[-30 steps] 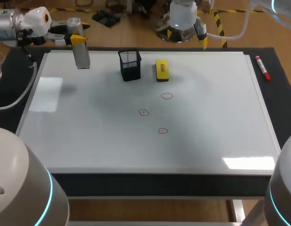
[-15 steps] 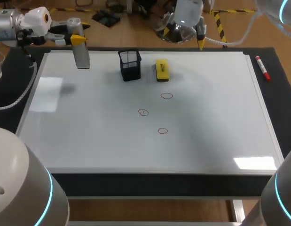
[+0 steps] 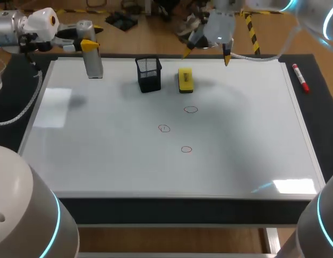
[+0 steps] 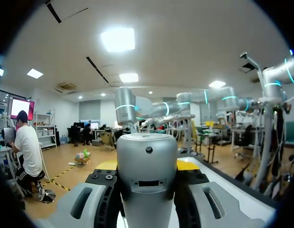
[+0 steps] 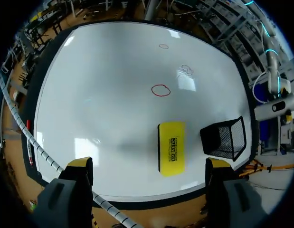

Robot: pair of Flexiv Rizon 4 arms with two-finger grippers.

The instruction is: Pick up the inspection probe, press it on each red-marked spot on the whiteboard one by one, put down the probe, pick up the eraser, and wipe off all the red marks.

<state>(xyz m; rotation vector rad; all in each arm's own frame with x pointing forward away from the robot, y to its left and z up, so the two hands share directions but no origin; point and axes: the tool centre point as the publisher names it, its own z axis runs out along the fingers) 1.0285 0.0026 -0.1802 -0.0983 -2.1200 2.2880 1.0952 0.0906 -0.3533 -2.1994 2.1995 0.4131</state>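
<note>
Left pincer [image 3: 89, 47] is clamping the probe [image 3: 93, 65], upright at the far left corner of the board [image 3: 252, 134]. Right pincer [image 3: 206, 56] is hovering wide open above the eraser [image 3: 185, 79], lying beside the cup [image 3: 149, 74]. Three red marks [image 3: 164, 128] are showing unwiped, so erasing is waiting. Whether the probe's tip is touching the board, I'm not seeing.

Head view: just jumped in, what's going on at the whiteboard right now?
The left gripper is shut on the inspection probe, which stands upright at the far left corner of the whiteboard. The right gripper hangs open above the far edge, close to the yellow eraser, which lies beside the black mesh holder. All three red marks are on the board, none wiped off yet.
</note>
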